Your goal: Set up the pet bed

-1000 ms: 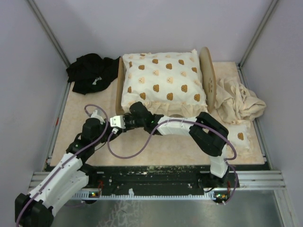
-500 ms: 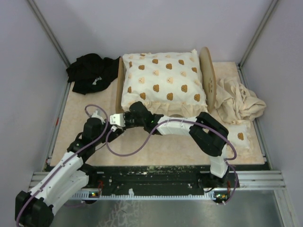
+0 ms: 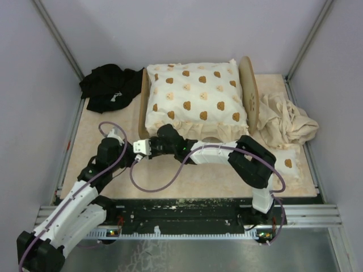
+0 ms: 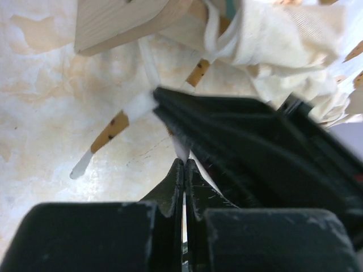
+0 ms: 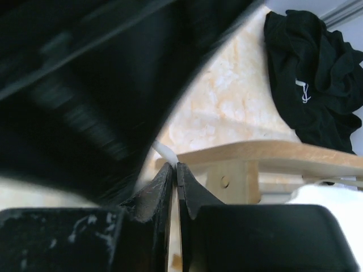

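Note:
The pet bed's light-wood frame (image 3: 248,85) stands at the back middle, with a cream frilled cushion (image 3: 195,96) with brown prints lying over it. Both grippers meet at the bed's front-left corner. My left gripper (image 4: 184,162) is shut, with a thin white tie (image 4: 181,148) of the cushion pinched at its tips. A loose printed tie (image 4: 108,133) hangs beside it over the floor. My right gripper (image 5: 174,165) is shut on a white strand (image 5: 164,152) just below the wooden rail (image 5: 255,156). Each arm's black body crosses the other's wrist view.
A black garment (image 3: 108,85) lies at the back left, also seen as black garment (image 5: 312,73). A crumpled beige cloth (image 3: 283,122) sits right of the bed, with a small printed pillow (image 3: 286,164) in front of it. Walls close in on three sides.
My left gripper has risen slightly, and the right gripper has hardly moved. Both stay pinched at the bed's corner.

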Tool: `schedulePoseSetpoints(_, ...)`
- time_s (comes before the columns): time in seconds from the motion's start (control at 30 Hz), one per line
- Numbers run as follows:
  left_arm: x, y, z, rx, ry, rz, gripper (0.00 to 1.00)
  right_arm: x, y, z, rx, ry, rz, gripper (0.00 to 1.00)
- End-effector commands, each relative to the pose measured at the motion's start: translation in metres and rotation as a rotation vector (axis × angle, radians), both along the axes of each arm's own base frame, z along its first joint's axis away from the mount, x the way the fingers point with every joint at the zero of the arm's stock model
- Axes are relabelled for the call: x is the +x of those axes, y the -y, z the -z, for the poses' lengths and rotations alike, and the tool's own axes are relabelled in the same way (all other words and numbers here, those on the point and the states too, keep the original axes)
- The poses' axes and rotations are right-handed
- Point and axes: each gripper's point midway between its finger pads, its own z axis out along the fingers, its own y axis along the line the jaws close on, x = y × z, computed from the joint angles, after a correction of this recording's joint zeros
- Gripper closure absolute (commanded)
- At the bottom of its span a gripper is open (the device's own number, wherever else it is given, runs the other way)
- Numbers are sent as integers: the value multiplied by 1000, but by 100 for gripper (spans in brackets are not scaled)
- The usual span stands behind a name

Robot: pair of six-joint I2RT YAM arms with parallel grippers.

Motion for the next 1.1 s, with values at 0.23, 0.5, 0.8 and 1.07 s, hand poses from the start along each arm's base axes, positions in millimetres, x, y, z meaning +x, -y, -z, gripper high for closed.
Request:
schedulePoseSetpoints(0.23,7,9,-21,-106,-50,-40,100,-36,53,-51,139,256,-86,69)
schedulePoseSetpoints(0.5,8,5,-26,-102,-50,-68,100,-64,54,-11,46,554,-127,68)
schedulePoseSetpoints(0.8,9,2,-30,-101,-54,-81,100,-73,22,8,-85,855,-195,50)
schedulePoseSetpoints(1.07,7,2,-31,-108,-55,-84,100,-51,2,22,-197,1019,-162,48)
